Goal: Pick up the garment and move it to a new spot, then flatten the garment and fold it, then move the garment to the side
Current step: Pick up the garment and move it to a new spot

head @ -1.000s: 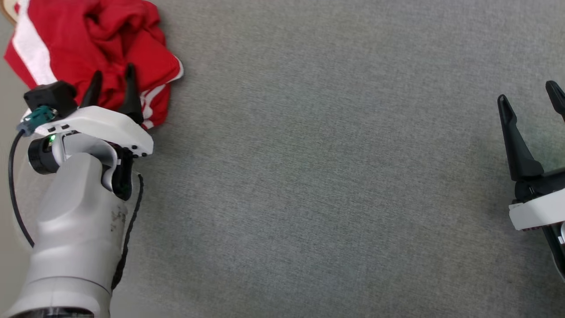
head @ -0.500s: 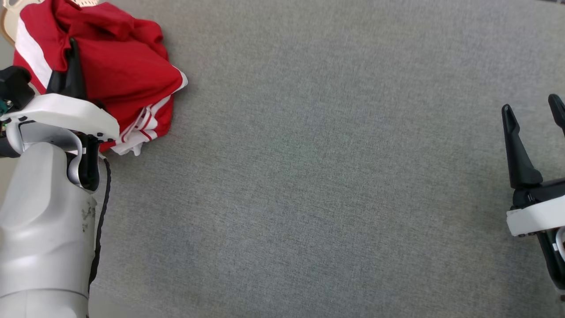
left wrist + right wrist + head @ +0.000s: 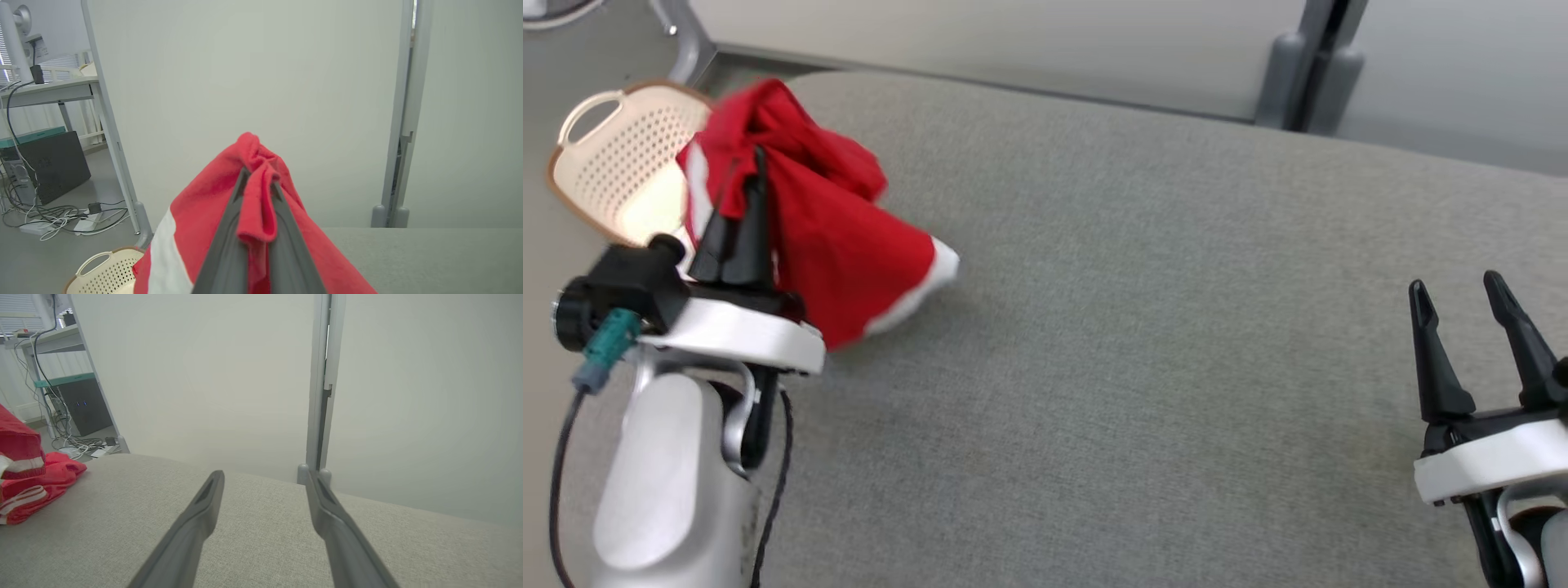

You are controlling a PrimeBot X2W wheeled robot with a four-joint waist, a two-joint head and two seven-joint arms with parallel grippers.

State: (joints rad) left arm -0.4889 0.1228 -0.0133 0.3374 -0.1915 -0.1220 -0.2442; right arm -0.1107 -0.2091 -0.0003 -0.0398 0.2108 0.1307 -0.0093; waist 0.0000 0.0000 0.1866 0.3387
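The garment is red cloth with white bands, bunched and hanging at the left end of the grey padded table. My left gripper is shut on its upper folds and holds it raised, its lower hem near the table. In the left wrist view the two fingers pinch a fold of the garment between them. My right gripper stands open over the table's right side, apart from the cloth. From the right wrist the garment shows at the far left, and the right gripper holds nothing.
A beige perforated basket sits on the floor off the table's left end. Pale partition walls with a grey post run behind the table. A desk, a dark box and cables lie to the far left.
The left gripper went from open over the garment to shut on it and lifted the cloth. The head camera tilted up, bringing the table's far edge, basket and wall into view.
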